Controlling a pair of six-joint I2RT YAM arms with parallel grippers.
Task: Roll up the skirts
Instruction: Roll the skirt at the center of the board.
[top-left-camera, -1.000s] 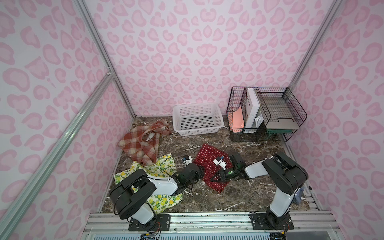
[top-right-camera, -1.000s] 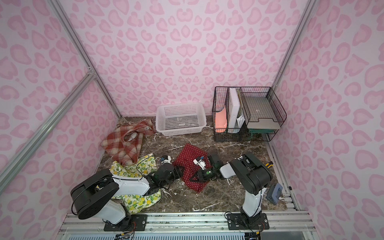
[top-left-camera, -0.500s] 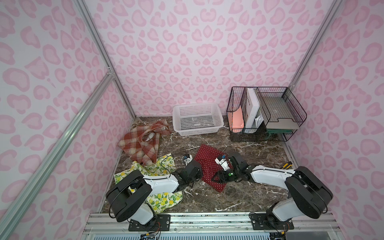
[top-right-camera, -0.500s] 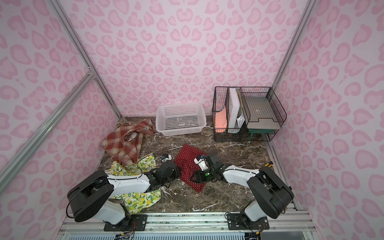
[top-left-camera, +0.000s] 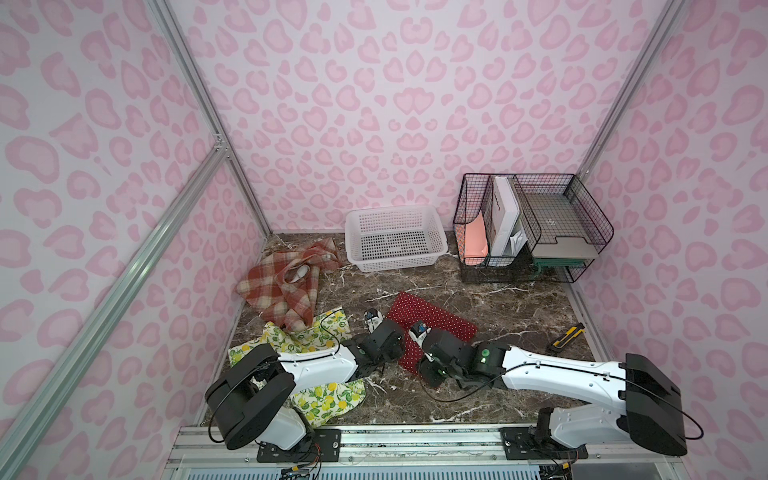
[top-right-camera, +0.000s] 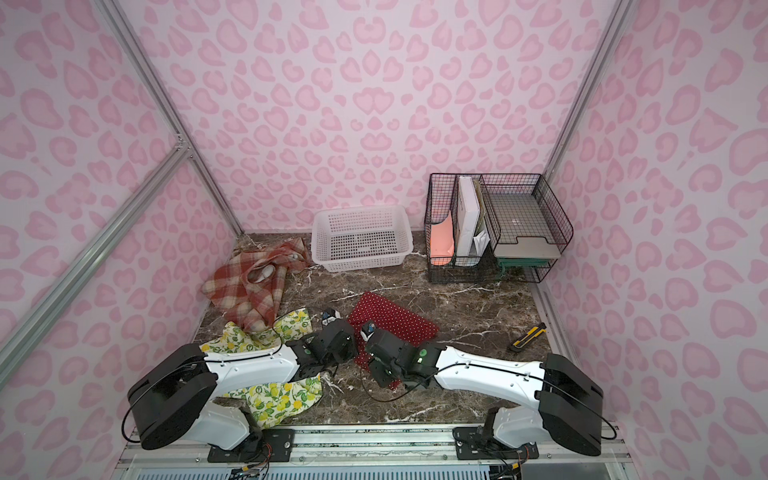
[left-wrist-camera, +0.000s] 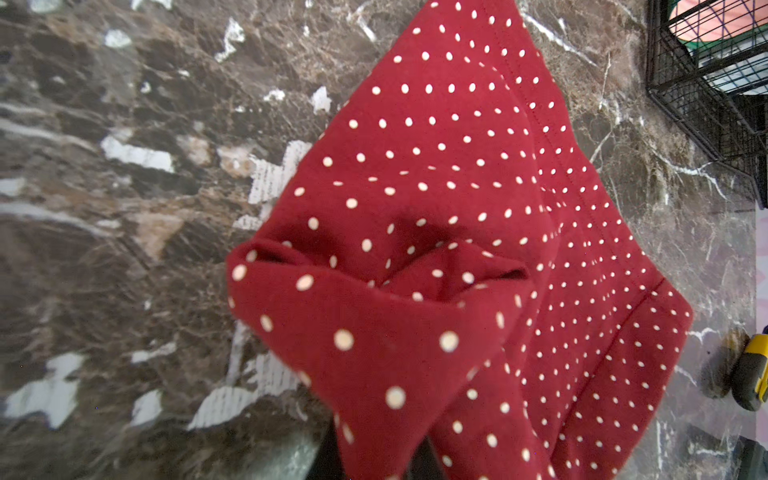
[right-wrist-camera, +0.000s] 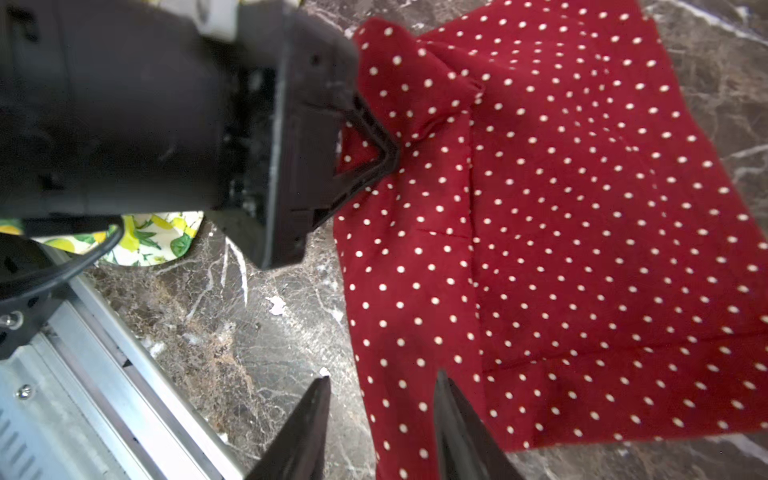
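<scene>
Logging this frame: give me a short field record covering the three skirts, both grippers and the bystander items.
red polka-dot cloth skirt: spread on the brown marble tabletop, one corner lifted, not rolled
lemon-print cloth skirt: crumpled beneath the left arm, not rolled
rust-and-cream plaid skirt: heaped toward the back, not rolled
left gripper: shut on the red skirt's lifted corner
right gripper: open, fingers astride the red skirt's edge
white plastic lattice basket: at the back wall
also present: black wire desk organiser; yellow-and-black utility knife

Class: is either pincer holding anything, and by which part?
The left pincer is shut on the red polka-dot skirt, gripping a raised, bunched fold near one corner. The right pincer stands open at the skirt's edge, holding nothing.
</scene>
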